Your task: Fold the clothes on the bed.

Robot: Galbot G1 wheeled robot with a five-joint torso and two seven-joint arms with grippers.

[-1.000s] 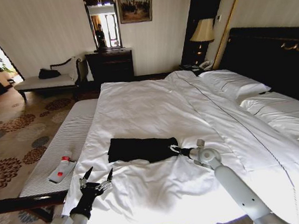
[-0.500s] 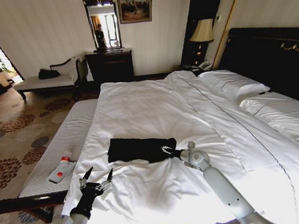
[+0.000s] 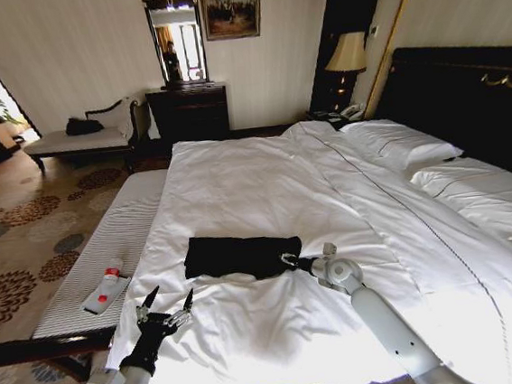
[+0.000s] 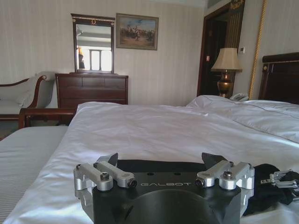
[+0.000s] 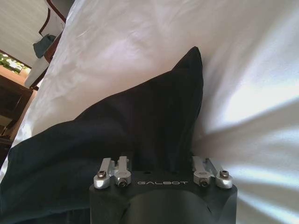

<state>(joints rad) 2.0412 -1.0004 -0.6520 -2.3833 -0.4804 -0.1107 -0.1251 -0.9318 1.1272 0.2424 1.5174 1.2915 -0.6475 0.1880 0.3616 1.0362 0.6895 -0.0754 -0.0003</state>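
The clothes (image 3: pixel 239 253), a black T-shirt, lie folded into a flat oblong on the white duvet of the bed (image 3: pixel 264 182), toward its near end. My right gripper (image 3: pixel 290 261) is at the shirt's right edge, closing on the dark cloth. In the right wrist view the T-shirt (image 5: pixel 121 126) bunches up against the gripper body and rises to a peak. My left gripper (image 3: pixel 168 302) hovers open over the bed's near left corner, apart from the shirt. The left wrist view shows the shirt (image 4: pixel 266 184) low on the duvet, with the right gripper (image 4: pixel 280 179) beside it.
A striped bench (image 3: pixel 124 232) runs along the bed's left side and holds a red-capped bottle (image 3: pixel 105 292). White pillows (image 3: pixel 401 146) lie by the dark headboard (image 3: pixel 474 98). Farther back are a chaise (image 3: pixel 79 141) with a dark bundle (image 3: pixel 84 125), a dresser (image 3: pixel 188 112) and a lamp (image 3: pixel 347 53).
My right gripper has shifted a little to the left, in onto the shirt's right edge. The left gripper has stayed where it was.
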